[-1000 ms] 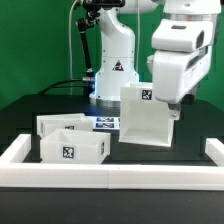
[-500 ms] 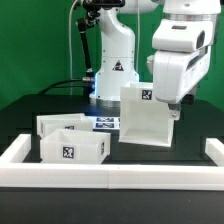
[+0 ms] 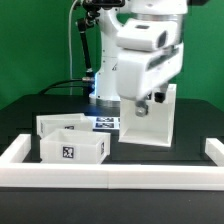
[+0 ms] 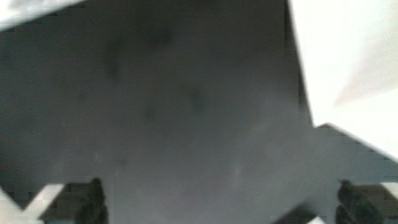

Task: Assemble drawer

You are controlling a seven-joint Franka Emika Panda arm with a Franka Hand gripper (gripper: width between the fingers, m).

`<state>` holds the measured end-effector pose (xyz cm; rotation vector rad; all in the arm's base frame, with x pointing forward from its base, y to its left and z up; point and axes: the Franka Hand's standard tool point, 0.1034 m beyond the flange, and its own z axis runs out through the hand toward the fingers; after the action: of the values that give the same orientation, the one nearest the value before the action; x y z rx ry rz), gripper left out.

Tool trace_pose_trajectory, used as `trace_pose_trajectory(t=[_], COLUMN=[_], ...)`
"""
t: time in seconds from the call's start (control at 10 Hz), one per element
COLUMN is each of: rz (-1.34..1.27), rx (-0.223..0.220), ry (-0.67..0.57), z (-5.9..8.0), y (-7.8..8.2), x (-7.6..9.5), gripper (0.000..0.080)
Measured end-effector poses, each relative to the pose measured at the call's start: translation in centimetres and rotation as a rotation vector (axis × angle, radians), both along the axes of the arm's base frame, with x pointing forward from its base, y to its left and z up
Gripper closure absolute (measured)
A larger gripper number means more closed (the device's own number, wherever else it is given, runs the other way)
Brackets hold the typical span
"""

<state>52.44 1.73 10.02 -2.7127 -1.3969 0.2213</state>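
Note:
The tall white drawer casing (image 3: 157, 126) stands upright right of centre, its upper part hidden behind my arm. Two white tray boxes lie at the exterior view's left: a front one (image 3: 72, 149) with a tag facing the camera and one (image 3: 58, 124) behind it. My gripper (image 3: 143, 104) hangs in front of the casing's upper left side and holds nothing. In the wrist view the gripper (image 4: 217, 206) is open, with dark fingertips (image 4: 71, 204) far apart over the black table. A white part (image 4: 352, 60) fills one side there.
The marker board (image 3: 105, 124) lies flat between the trays and the casing. A long low white border wall (image 3: 110, 178) runs along the front, with ends at both sides. The robot base (image 3: 112, 72) stands behind.
My arm and gripper have swung toward the exterior view's left and now cover the casing's top and its tag. The trays and the casing have not moved.

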Motion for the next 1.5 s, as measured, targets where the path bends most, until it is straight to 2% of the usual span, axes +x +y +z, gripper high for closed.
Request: trace_pose_trajectory(t=[0.2,0.4,0.6,0.8,1.0,1.5], rz=[-0.048,-0.103,-0.247,-0.493,-0.778,-1.128], rx=[-0.012,-0.018,-0.042,-0.085,-0.132,-0.167], ry=[-0.012,-0.006,-0.005,-0.015,-0.017,-0.004], z=[1.0,0.6,0.6,1.4,2.2,2.5], y=[0.0,0.0,0.1,0.4,1.3,2.2], x=[-1.1,-1.1,-1.1,-1.8,-3.3,-3.8], gripper=[0.0150,0.0150,0.0150,0.0150,0.0150,0.0150])
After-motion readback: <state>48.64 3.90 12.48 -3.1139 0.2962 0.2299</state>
